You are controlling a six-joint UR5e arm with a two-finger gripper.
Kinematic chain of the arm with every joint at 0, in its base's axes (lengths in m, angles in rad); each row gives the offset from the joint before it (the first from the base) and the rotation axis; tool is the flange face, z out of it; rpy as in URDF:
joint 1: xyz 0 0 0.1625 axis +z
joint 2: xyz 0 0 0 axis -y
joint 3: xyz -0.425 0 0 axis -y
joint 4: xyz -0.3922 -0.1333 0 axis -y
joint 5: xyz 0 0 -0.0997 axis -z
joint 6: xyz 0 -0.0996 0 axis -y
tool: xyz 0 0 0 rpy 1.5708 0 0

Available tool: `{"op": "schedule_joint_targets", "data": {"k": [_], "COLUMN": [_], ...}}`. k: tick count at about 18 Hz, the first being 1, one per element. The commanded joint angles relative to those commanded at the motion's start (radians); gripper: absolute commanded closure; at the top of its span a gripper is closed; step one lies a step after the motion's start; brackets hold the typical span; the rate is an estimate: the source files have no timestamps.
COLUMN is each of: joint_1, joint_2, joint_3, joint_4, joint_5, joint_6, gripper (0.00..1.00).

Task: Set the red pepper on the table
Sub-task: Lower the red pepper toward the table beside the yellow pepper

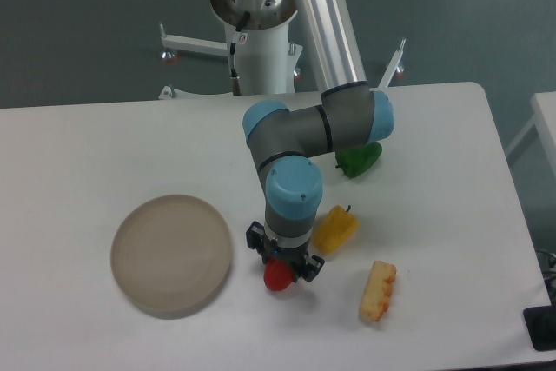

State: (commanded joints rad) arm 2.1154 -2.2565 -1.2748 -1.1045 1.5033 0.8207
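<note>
Holding red pepper [278, 276] pinched in my gripper [283, 268] — low over table [78, 145], between beige plate [171, 255] and yellow pepper [335, 228]. Contact with surface unclear. Bare spot — release looks safe once it's seated.

The red pepper [277, 276] is small, glossy and rounded, and only its lower part shows, directly beneath the claw [284, 265] and partly hidden by it. Its stem is out of sight. It sits low on the white worktop [78, 154], which spreads flat on all sides of the claw.
</note>
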Motion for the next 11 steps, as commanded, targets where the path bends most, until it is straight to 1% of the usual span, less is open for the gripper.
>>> {"op": "schedule_joint_targets", "data": {"k": [6, 11], "joint_1": [0.000, 0.009], "joint_2": [0.005, 0.032], "joint_3": [0.002, 0.005], "joint_4": [-0.002, -0.020], "joint_5": [-0.002, -0.002], "joint_6": [0.003, 0.020], "gripper": [0.01, 0.00]}}
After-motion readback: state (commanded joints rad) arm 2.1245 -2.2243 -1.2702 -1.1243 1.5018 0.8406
